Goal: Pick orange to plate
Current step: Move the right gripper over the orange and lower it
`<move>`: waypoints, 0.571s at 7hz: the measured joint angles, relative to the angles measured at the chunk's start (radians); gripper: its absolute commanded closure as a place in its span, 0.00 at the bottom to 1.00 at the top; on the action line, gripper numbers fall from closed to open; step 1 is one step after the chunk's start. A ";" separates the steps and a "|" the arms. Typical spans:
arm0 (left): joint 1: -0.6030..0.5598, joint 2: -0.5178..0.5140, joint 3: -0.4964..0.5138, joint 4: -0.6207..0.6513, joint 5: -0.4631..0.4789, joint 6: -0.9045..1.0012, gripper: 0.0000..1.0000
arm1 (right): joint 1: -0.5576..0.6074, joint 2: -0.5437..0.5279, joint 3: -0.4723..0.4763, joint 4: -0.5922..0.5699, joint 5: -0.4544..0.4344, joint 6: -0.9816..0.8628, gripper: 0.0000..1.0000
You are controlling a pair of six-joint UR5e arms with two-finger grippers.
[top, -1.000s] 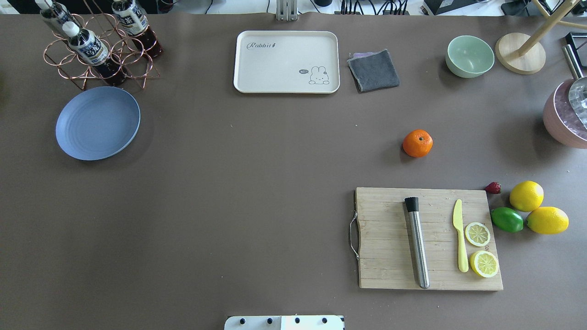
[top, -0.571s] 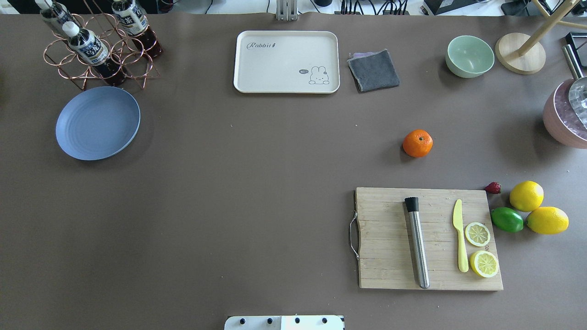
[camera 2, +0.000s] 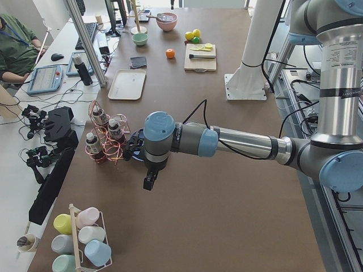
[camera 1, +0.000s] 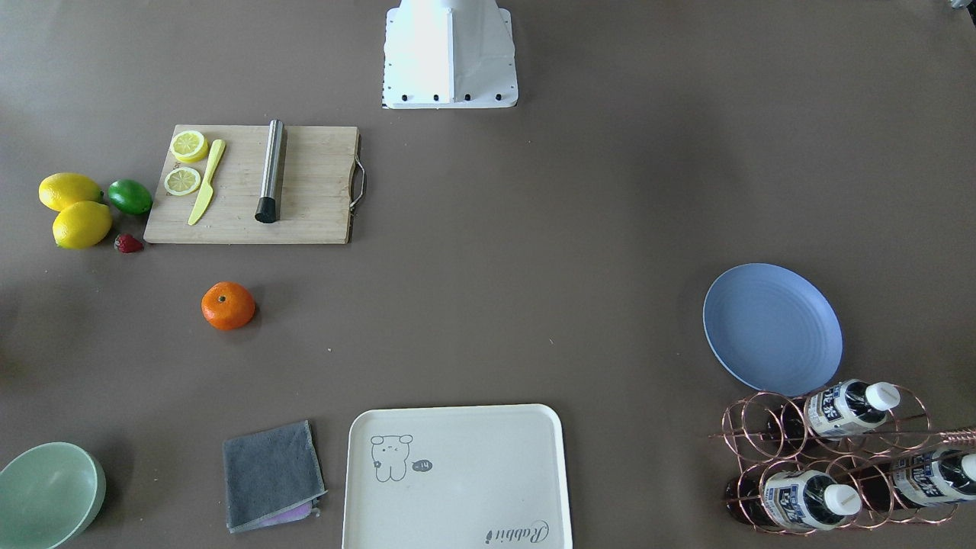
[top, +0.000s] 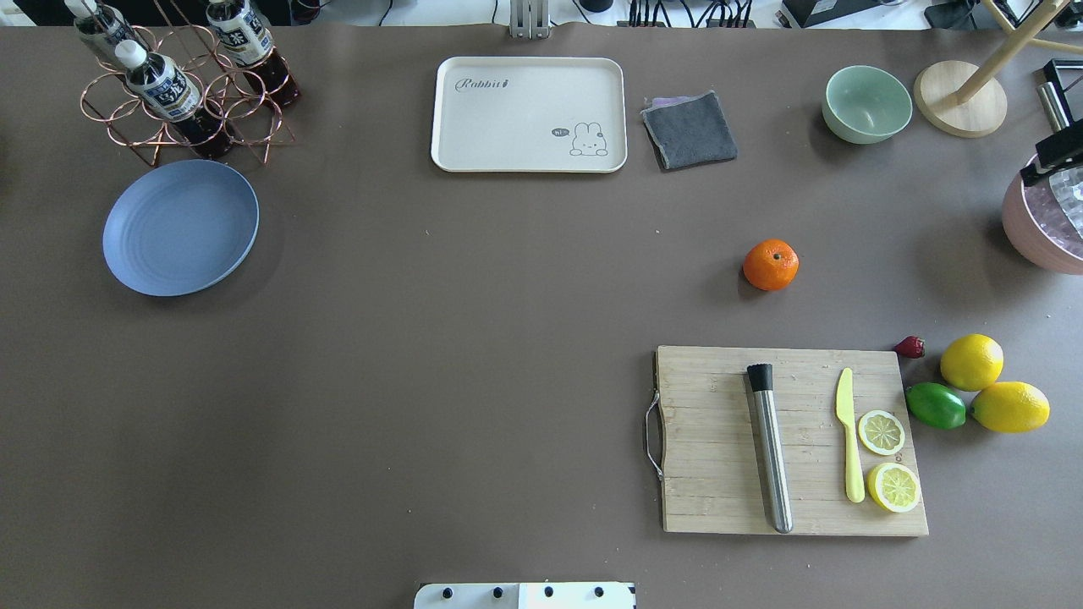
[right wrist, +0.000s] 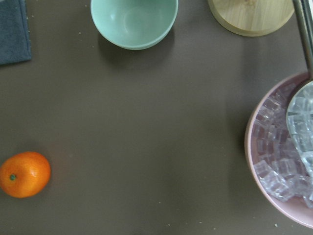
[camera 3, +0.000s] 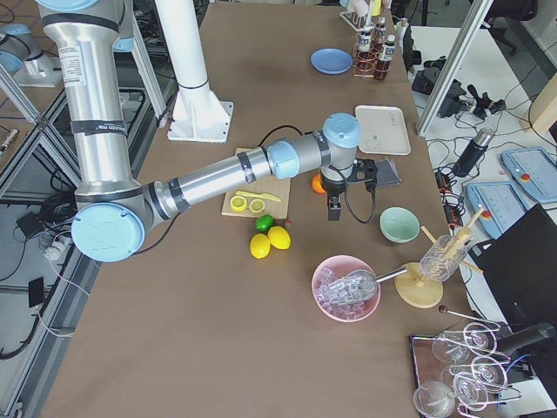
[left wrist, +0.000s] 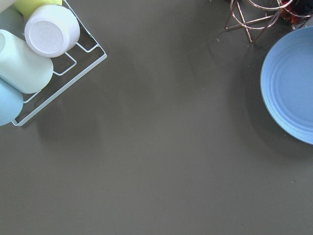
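Right-side change: dark piece of the right arm (top: 1053, 156) now pokes in at the overhead's right edge over the pink ice bowl (top: 1045, 228); nothing else has shifted. Near side: cutting board (top: 791, 440), with the orange (top: 770, 265) just beyond it on the bare desk (top: 474, 338), nothing touching it. Right tool (camera 3: 333, 212) hangs above the desk near the orange, left tool (camera 2: 148, 182) near the plate (top: 180, 227); can't tell if either is spread or pressed together. Plate sits far left beside the bottle rack (top: 182, 85).
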 measured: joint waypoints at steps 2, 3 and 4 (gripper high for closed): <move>0.000 0.010 -0.006 0.000 -0.001 0.000 0.02 | -0.206 0.031 -0.006 0.218 -0.120 0.338 0.00; 0.000 0.014 -0.010 0.000 -0.001 0.000 0.02 | -0.306 0.043 -0.019 0.277 -0.186 0.447 0.00; -0.001 0.015 -0.011 -0.007 -0.001 -0.001 0.02 | -0.377 0.053 -0.035 0.302 -0.228 0.497 0.00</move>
